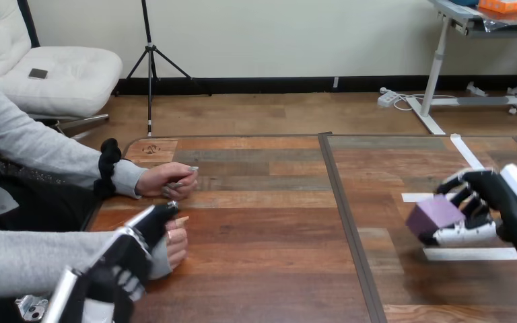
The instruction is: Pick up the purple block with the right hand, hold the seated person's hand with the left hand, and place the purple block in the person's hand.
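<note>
Bench (269, 202): wooden planks.
Purple block (433, 214): at 3 o'clock, fingers of the right robot hand (511, 208) curled round it.
Left robot hand (131, 254): at 8 o'clock, at the person's lower hand (174, 243); grip impossible to tell.

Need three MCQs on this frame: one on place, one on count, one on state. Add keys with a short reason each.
1. Where is the purple block?
A) in the right robot hand
B) lying bare on the table
C) in the person's hand

2. How many of the person's hands rest on the table?
A) none
B) one
C) two

3. The right robot hand is:
A) flat open
B) curled round the block
C) shut, empty

Key:
1 A, its fingers and thumb hold the block.
2 C, one lies farther and one nearer, both at the table's left.
3 B, its fingers wrap the block.
</note>
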